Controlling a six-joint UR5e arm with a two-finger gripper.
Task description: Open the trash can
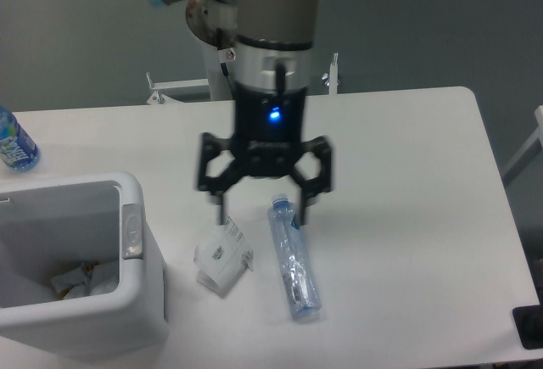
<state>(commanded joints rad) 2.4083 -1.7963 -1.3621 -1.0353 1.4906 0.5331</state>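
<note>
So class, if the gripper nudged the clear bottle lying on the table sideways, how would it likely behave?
The clear bottle lies on its side on the flat table, so it would probably roll. It looks empty and see-through, so likely light. Its thin-looking wall might dent under a squeeze.

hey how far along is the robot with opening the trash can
The large boxy white plastic trash can already stands open, crumpled rubbish visible inside and its grey latch button exposed. The black two-finger gripper holds nothing; it hangs open above the clear plastic bottle and white carton. Nothing obvious remains.

White table (407,148) with rounded corners, dull grey floor (76,38) behind
</note>
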